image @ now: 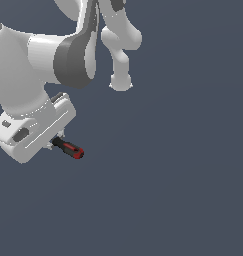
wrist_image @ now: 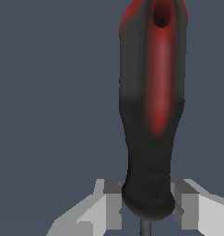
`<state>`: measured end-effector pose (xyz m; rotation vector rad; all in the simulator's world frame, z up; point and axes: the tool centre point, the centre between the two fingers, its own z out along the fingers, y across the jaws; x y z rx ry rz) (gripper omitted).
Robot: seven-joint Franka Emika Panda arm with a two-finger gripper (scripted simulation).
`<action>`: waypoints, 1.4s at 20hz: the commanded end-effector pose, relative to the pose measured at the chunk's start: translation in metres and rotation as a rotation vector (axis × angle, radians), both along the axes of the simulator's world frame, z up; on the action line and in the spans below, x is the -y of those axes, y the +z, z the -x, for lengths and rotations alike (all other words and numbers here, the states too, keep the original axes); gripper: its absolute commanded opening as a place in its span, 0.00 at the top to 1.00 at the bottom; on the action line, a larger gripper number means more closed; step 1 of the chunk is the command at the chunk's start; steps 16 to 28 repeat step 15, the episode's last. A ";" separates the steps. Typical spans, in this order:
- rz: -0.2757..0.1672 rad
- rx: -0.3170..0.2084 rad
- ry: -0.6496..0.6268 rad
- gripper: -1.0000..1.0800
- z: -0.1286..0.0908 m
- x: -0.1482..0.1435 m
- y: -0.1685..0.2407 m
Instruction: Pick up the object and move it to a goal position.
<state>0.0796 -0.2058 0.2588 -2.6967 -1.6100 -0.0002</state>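
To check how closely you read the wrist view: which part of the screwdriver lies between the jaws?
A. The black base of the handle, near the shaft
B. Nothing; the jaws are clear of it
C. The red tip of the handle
A: the screwdriver has its black handle base between the two jaws, one on either side.

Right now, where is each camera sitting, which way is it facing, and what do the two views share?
Exterior view: off the arm, exact position unknown, facing the arm's white links and tool, with the screwdriver sticking out toward the exterior view's right.
Wrist view: on the wrist, looking out along the tool; both fingers flank the handle's base.
Shared: the black-and-red screwdriver, the tool, and the plain dark background.
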 end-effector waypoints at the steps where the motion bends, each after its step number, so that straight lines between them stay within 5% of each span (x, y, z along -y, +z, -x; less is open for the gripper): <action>1: 0.000 0.000 0.001 1.00 -0.004 0.008 0.007; 28: 0.001 0.000 0.000 1.00 -0.012 0.024 0.021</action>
